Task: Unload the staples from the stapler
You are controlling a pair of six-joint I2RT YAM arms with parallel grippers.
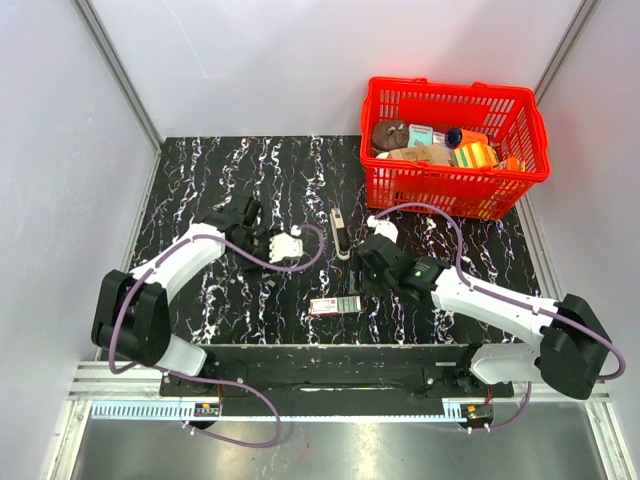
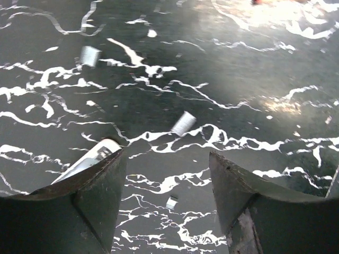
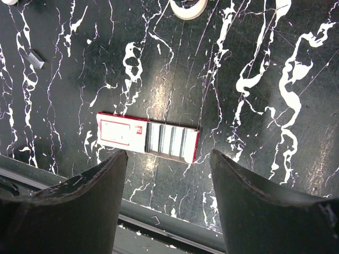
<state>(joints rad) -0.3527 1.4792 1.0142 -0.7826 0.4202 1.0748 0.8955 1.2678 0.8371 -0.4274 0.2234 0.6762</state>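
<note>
Left fingers [image 2: 90, 211] and right fingers [image 3: 79, 211] gape empty, stapler [image 1: 340, 232] between them, red-edged box [image 3: 147, 140] beneath the right.

The left gripper [image 2: 167, 156] has 2 dark fingers [image 2: 90, 206] at the bottom, wide apart. The black table [image 2: 254, 69] has white wavy lines. 3 small silver bits [image 2: 184, 123] lie on it: upper left, middle, and low between the fingers. A pale thing [image 2: 87, 161] pokes out behind the finger at lower left; it may be metal, but it is too blurry to tell.
</note>
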